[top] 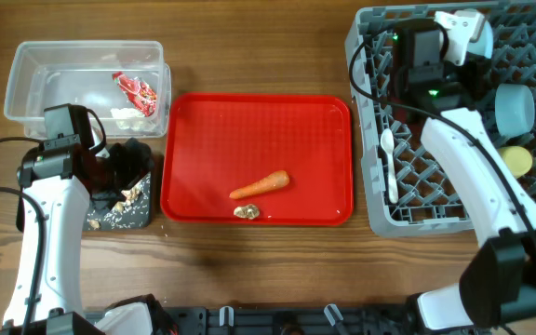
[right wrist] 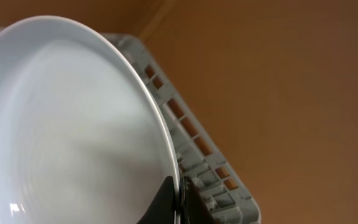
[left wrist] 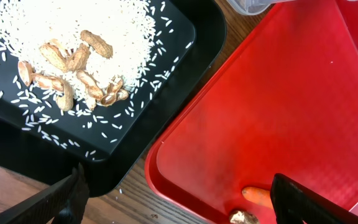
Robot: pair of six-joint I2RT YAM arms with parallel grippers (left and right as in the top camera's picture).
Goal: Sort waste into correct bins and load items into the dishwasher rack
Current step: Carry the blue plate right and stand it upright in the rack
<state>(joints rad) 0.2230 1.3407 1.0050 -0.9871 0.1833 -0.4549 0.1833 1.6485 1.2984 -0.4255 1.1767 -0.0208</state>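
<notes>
Left pincer: jaws wide apart, nothing between them, hanging over the right part of the black tray, beside the left edge of the red tray. One finger hangs over the tray's front right corner, the other over the black tray's right side. Black tray holds a heap of rice with peanut shells on top; loose grains spread toward its right edge. Carrot lies on the red tray, right of centre and toward the front edge, just beside the inner face of the pincer's right finger in the left wrist view. Golden-brown lump sits at the front edge, just beside the carrot, not touching it. Right pincer: closed on the rim of the plate, which is tilted on edge over the far edge of the rack. In the rack: spoon along the left edge, cup and bowl toward the right edge. Clear tub stands at the table's far left corner, with the wrapper and tissue at its right end.
</notes>
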